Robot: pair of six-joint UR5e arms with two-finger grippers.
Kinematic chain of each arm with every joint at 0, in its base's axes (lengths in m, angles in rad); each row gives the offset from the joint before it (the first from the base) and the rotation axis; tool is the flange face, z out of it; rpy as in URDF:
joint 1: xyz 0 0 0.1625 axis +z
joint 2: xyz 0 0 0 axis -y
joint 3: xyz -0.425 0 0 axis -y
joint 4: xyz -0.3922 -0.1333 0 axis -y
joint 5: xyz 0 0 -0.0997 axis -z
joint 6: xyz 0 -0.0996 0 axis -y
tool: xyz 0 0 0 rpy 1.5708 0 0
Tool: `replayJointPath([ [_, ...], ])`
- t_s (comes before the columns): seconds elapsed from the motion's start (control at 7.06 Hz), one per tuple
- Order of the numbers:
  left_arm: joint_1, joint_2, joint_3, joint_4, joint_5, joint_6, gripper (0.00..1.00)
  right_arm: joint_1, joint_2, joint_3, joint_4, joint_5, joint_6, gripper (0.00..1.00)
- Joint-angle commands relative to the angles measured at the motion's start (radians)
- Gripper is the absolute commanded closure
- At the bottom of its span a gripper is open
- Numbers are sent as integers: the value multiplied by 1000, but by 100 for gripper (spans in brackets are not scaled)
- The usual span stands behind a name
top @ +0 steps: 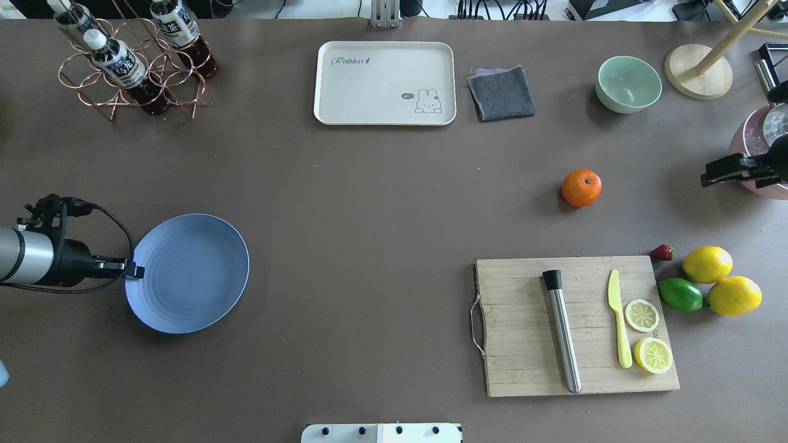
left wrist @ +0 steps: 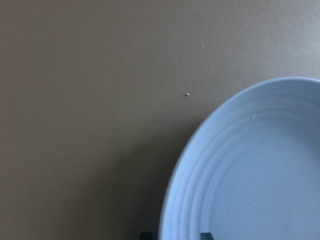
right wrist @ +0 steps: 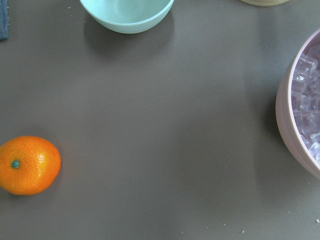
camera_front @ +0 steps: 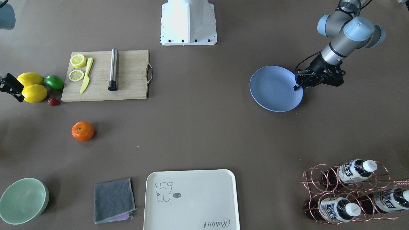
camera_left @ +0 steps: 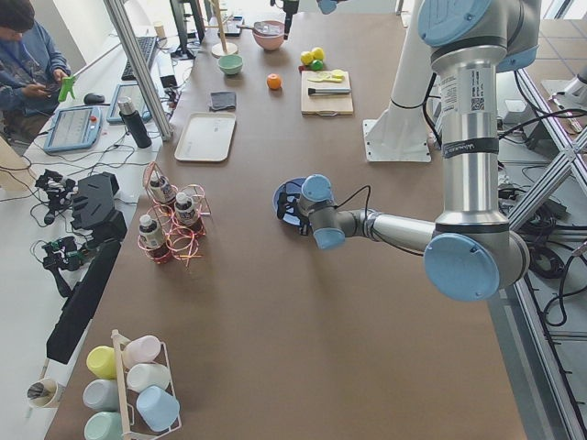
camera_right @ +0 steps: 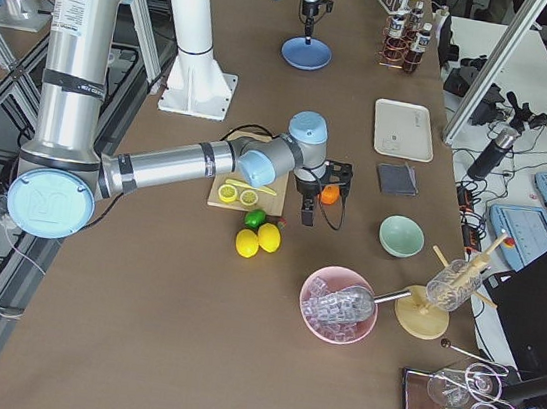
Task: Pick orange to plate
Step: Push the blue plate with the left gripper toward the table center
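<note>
1. Task status: under way, as far as the views show. The orange [top: 581, 187] rests on the bare table. The plate [top: 197, 289] carries nothing.
2. Orange location: in the robot's right half of the table, between the cutting board [top: 523, 320] and the green bowl [top: 628, 83], and touching neither. It sits stem dot up, well in from every table edge.
3. Plate location: flat on the table well in from its left end, about midway between the near and far edges. Orange and plate are well apart, with less than half of the table's length between them.
4. Work left, by judgement: reach the orange, grasp it, carry it across and set it on the plate. None of these steps is done.
5. Right gripper [top: 708, 173]: it hangs over the table's right half, to the side of the orange and clear of it. Its jaws stand apart and hold nothing. The right wrist view shows the orange at the lower left, not centred under the gripper.
6. Left gripper [top: 136, 271]: it is at the plate's rim, on the side toward the table's left end. In the left wrist view its fingertips [left wrist: 206, 236] stand on either side of the rim with a narrow gap. Whether they clamp the rim cannot be told.
</note>
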Motion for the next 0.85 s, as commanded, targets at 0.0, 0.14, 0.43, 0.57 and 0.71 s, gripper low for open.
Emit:
replayJointPath([
  [0.0, -6, -2, -32, 0, -38, -1, 100, 0, 0, 1, 0, 0, 0, 1],
  [0.14, -20, -2, -79, 0, -104, -7, 100, 0, 0, 1, 0, 0, 0, 1],
  [0.43, -42, -116, -86, 35, -111, -91, 100, 0, 0, 3, 0, 0, 0, 1],
  [0.57, -39, -220, -84, 125, -108, -131, 100, 0, 0, 3, 0, 0, 0, 1],
  [0.71, -37, -347, -84, 301, -97, -132, 100, 0, 0, 3, 0, 0, 0, 1],
])
